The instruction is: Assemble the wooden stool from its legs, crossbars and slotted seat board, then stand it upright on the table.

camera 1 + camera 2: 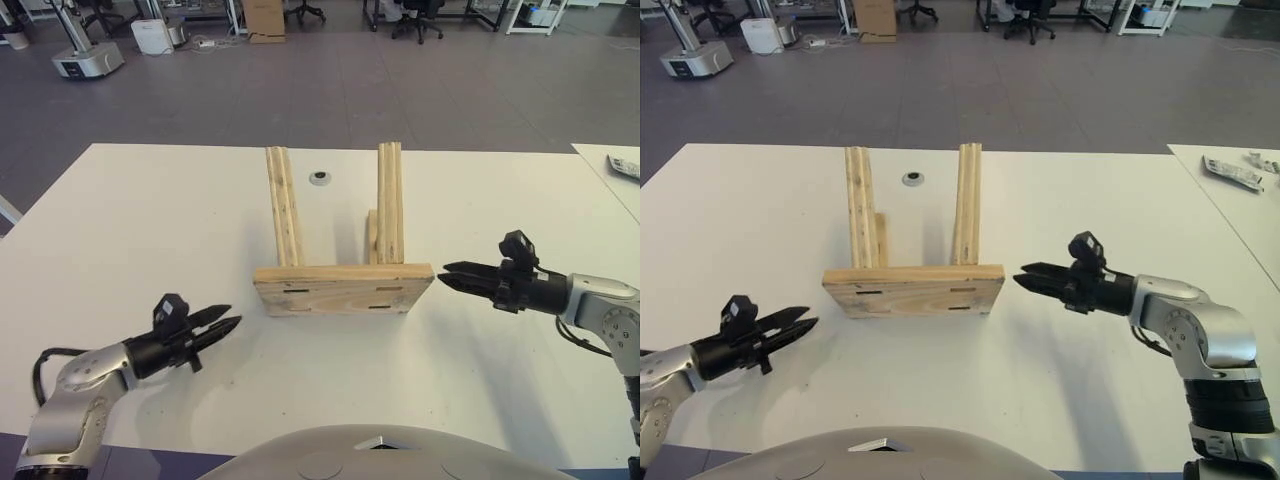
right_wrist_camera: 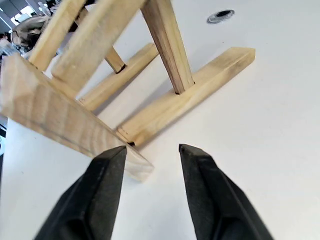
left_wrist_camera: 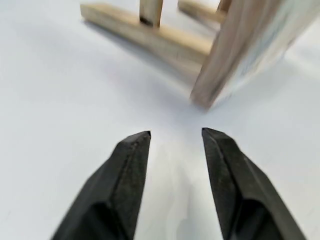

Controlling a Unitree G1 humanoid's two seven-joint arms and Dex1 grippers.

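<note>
White table (image 1: 120, 230) in a grey-floored room. Near its middle, wooden stool (image 1: 340, 250), put together but lying on its side. Slotted seat board (image 1: 343, 289) standing on edge, facing the near side; legs (image 1: 283, 205) pointing away, lower pair flat on the table, crossbars (image 2: 170, 45) joining lower to upper. Just beside the board's right end, not touching: right gripper (image 1: 447, 275), fingers (image 2: 105, 180) apart, nothing between. Off to the board's left and nearer: left gripper (image 1: 234, 319), low over the table, fingers (image 3: 130, 165) likewise apart and empty. Beyond the stool, between the leg ends, small round disc (image 1: 320, 178). Farther back, cardboard box (image 1: 264, 20) on the floor.
</note>
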